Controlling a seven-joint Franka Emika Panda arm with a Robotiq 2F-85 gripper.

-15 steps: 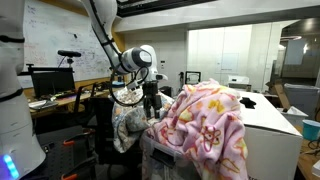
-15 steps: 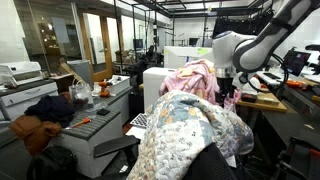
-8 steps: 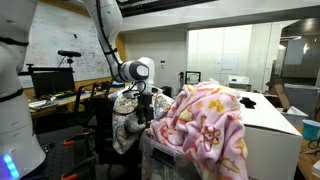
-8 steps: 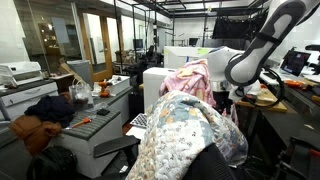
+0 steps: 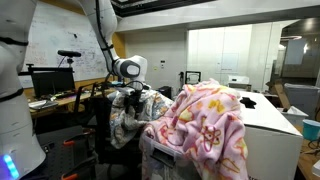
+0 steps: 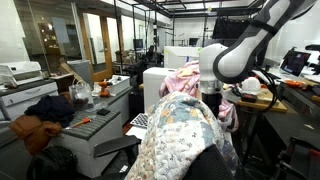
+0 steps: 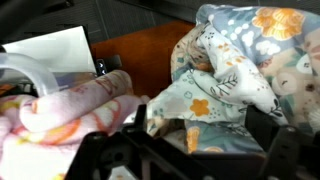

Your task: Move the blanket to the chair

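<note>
The grey-blue and cream quilted blanket (image 5: 124,122) hangs over the black chair (image 5: 101,128). In an exterior view it fills the foreground, blanket (image 6: 183,135) over the chair's dark backrest (image 6: 213,165). My gripper (image 5: 133,98) hovers at the top of the bundle, seen again as the gripper (image 6: 211,96) just behind the blanket's crest. In the wrist view the gripper (image 7: 200,125) is open, its dark fingers (image 7: 140,122) wide apart, and floral folds of the blanket (image 7: 232,72) lie between and beyond them.
A pink fleece blanket with yellow flowers (image 5: 206,124) is heaped over a clear plastic tub beside the chair, and it shows as pink folds (image 7: 70,115) in the wrist view. Desks with monitors (image 5: 50,82) stand behind. White cabinets (image 6: 95,120) and brown clothing (image 6: 32,128) line one side.
The arm has swung sideways from beside the pink blanket to above the quilted blanket on the chair. The jaws have stayed wide apart.
</note>
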